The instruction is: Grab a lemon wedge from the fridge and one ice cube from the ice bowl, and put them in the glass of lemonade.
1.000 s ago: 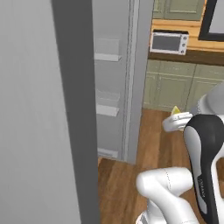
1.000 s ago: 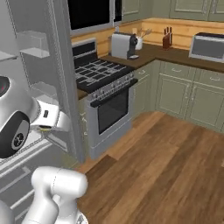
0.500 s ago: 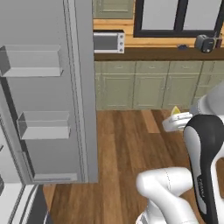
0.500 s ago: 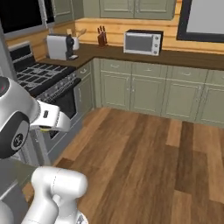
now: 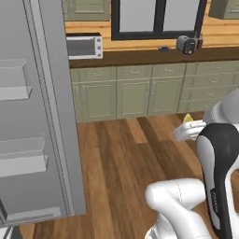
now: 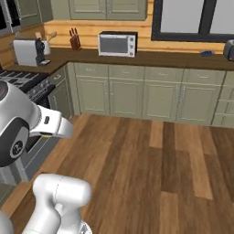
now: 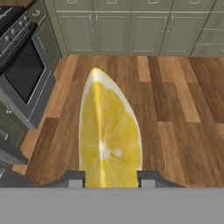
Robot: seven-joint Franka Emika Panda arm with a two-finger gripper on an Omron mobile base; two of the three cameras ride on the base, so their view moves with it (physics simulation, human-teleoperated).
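The pincer (image 7: 110, 177) is clenched on one lemon wedge (image 7: 109, 131); in the hand view its two dark finger tips (image 7: 72, 178) sit one on each side of the wedge's lower end, and the wedge rises between them, cut face toward the camera, pale rind along its edge; the wedge is held in the air above the wooden floor (image 7: 175, 109), well clear of it. In the left base view the same wedge (image 5: 187, 118) shows as one small yellow tip at the end of the white hand, just above the arm's dark joint.

Outward from there: one fridge (image 5: 32, 116) stands at the left of the left base view, its door open, with two shelf bins on the door's inner face, one above the other; one black stove (image 7: 22, 65) lies at the left of the hand view; a run of green-grey cabinets (image 6: 151, 96) lines the far wall under a dark counter (image 6: 151, 57); on that counter stand one microwave (image 6: 118, 44), one knife block (image 6: 74, 42) and one toaster (image 6: 27, 51); one dark-framed window (image 6: 192, 20) sits above the counter.
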